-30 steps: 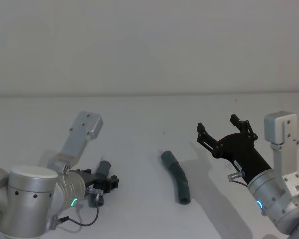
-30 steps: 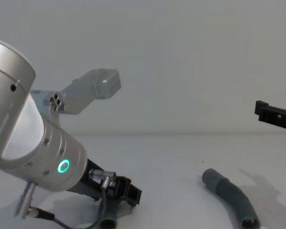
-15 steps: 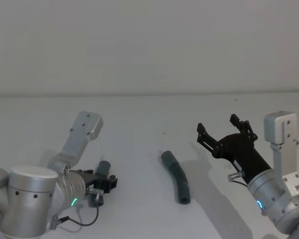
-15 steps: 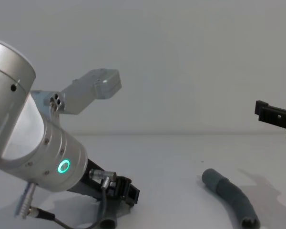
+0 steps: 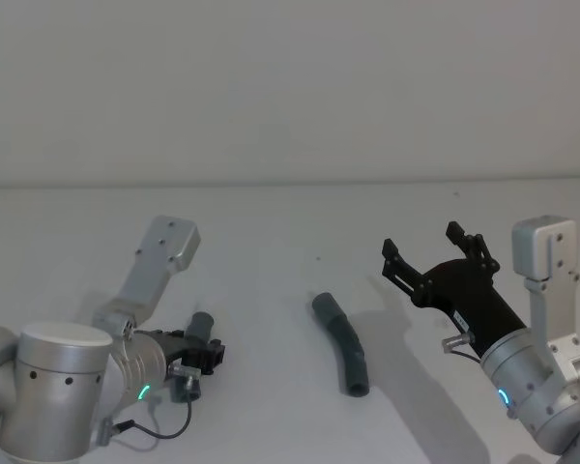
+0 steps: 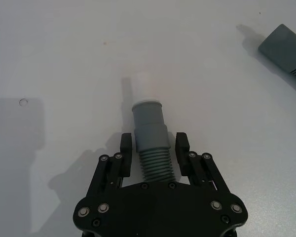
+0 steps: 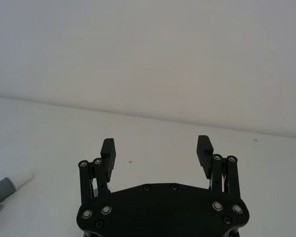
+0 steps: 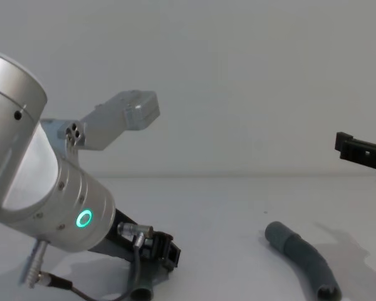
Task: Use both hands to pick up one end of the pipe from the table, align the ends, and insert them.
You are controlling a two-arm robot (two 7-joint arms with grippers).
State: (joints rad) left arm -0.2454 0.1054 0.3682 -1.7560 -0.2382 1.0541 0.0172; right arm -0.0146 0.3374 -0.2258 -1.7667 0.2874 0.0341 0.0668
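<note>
Currently the main risk sits with the left gripper (image 6: 155, 143). Its jaws stand apart, one on each side of the ribbed body of the short pipe piece (image 6: 149, 123), and a thin strip of table (image 5: 271, 222) shows beside the collar on one side. If they close off-centre, the round piece could probably roll or twist out. A tilted grip would likely point the whitish plug tip (image 6: 143, 86) away from its mate and spoil the alignment.

A second risk, in my judgement, is the longer pipe piece (image 5: 343, 343). It is curved and lies loose near the middle of the table, so a pinch on the bend might spin it and turn its open socket mouth (image 5: 356, 390) aside.

The left arm reaches low from the 8 o'clock corner, with the gripper down at table level and the short piece pointing toward 1 o'clock. The right gripper (image 7: 155, 144) hangs in the air at about 2 o'clock from the longer piece, well apart from it. Its fingers are spread wide, holding nothing, and aimed toward 11 o'clock.
</note>
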